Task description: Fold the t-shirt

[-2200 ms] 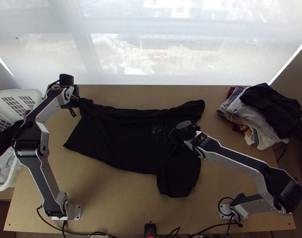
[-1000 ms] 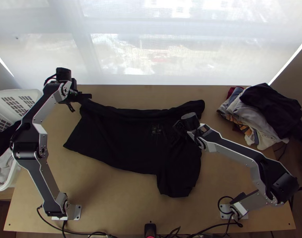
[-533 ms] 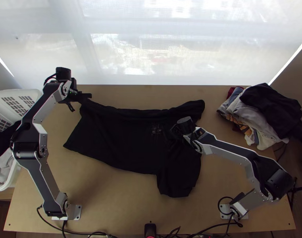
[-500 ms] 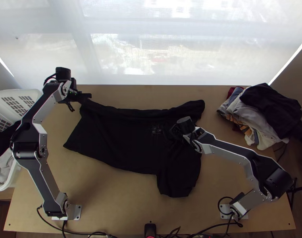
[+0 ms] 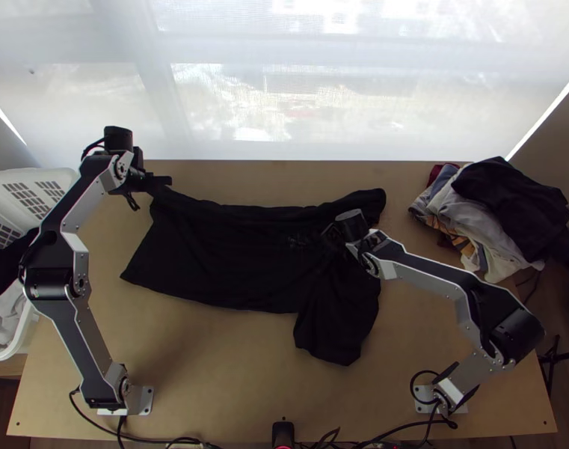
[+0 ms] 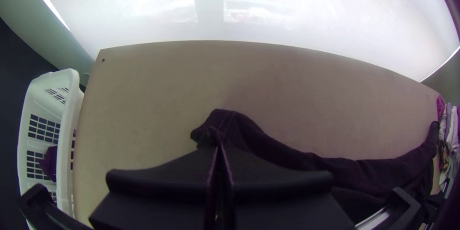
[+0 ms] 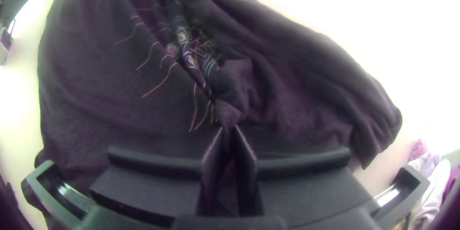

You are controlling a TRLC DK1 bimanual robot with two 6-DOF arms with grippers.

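The black t-shirt (image 5: 224, 262) lies across the middle of the table, its far edge bunched in a long ridge and one part hanging toward the near edge. At its far left corner is my left gripper (image 5: 163, 182); in the left wrist view the left gripper (image 6: 219, 151) is shut on that corner of the dark cloth (image 6: 306, 160). Over the shirt's right part, my right gripper (image 5: 333, 236) is low at the cloth. In the right wrist view the right gripper (image 7: 230, 132) is shut on a pinched fold of the shirt (image 7: 120, 67), beside its thin-lined print.
At the left edge stands a white laundry basket (image 5: 41, 176) with clothes inside. A heap of mixed clothes (image 5: 493, 213) lies at the table's far right. Bare wood (image 5: 232, 374) shows in front of the shirt, and a small black device (image 5: 283, 434) sits at the near edge.
My left gripper rose slightly at the far left corner, then kept still. The right gripper shifted a little up the picture, and the shirt's near edge drew up with it, wrinkling the print.
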